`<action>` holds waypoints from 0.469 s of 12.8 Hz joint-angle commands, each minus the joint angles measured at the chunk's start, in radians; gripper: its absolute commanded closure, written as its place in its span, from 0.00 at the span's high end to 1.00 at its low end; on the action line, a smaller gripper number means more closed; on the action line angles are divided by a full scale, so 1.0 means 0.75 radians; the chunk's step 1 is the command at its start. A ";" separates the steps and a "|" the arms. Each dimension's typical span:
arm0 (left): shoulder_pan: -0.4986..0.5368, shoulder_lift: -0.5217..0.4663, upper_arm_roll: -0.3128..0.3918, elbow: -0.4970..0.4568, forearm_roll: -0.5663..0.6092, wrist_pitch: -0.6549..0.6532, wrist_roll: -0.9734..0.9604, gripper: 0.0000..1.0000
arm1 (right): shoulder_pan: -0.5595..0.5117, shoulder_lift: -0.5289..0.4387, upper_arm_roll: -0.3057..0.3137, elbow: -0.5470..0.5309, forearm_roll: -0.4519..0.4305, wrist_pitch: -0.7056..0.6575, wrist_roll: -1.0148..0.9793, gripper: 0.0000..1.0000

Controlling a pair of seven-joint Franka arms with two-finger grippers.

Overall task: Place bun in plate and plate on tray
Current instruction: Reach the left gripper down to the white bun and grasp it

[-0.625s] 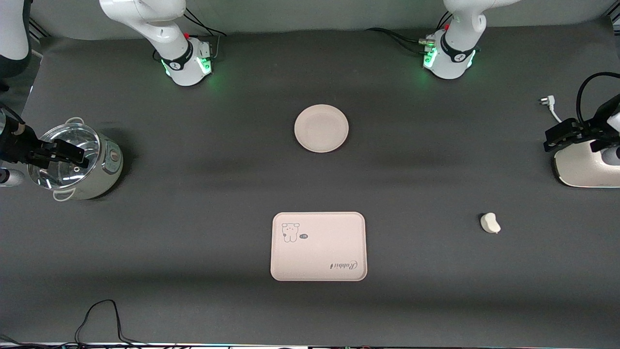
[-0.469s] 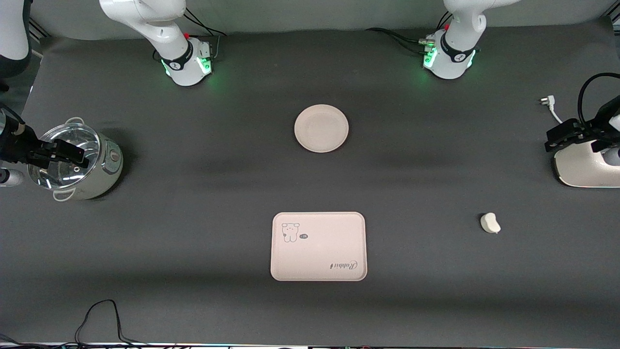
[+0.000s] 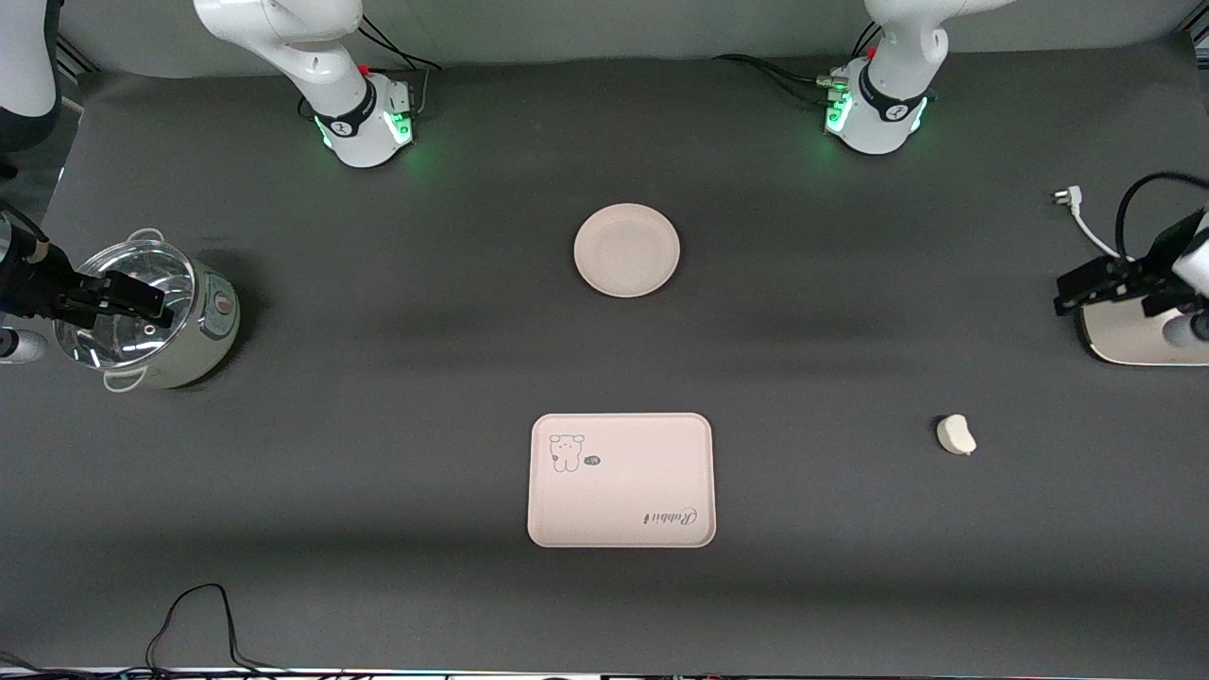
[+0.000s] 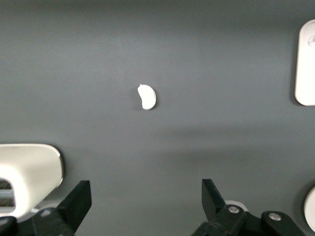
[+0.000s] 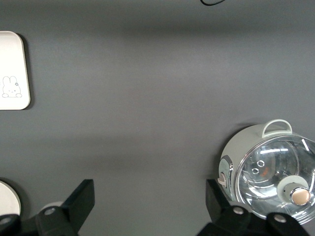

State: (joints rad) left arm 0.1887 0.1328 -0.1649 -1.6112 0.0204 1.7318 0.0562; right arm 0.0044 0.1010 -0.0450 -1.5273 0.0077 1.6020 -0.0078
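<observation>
Front view: nothing grasped; bun (image 3: 956, 434) loose on worktop (image 3: 850, 567) toward left arm's end, nearer camera than empty plate (image 3: 626, 250); tray (image 3: 621, 480) bare; left gripper (image 4: 142, 206) spread above appliance (image 3: 1129, 331), likely placed for bun; right gripper (image 5: 147, 209) spread, waiting over pot (image 3: 146, 316).

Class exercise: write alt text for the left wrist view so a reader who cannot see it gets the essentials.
A small off-white bun lies alone on the dark grey table, with the left tool open above it, holding nothing. A white appliance's rounded corner and the tray's edge show at the frame's borders.
</observation>
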 commanded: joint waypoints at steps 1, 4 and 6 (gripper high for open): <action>0.004 0.231 0.001 -0.015 0.022 0.204 0.019 1.00 | 0.000 -0.022 0.005 -0.011 -0.025 -0.011 0.000 1.00; 0.006 0.348 0.005 -0.199 0.120 0.557 0.005 0.99 | 0.000 -0.020 0.005 -0.011 -0.025 -0.011 0.000 1.00; 0.020 0.422 0.007 -0.332 0.124 0.821 -0.034 0.99 | 0.000 -0.018 0.005 -0.013 -0.025 -0.011 0.000 1.00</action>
State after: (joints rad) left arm 0.1921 0.4438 -0.1584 -1.7662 0.0926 2.2235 0.0533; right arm 0.0044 0.1009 -0.0450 -1.5283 0.0077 1.6020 -0.0078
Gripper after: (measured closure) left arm 0.009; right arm 0.000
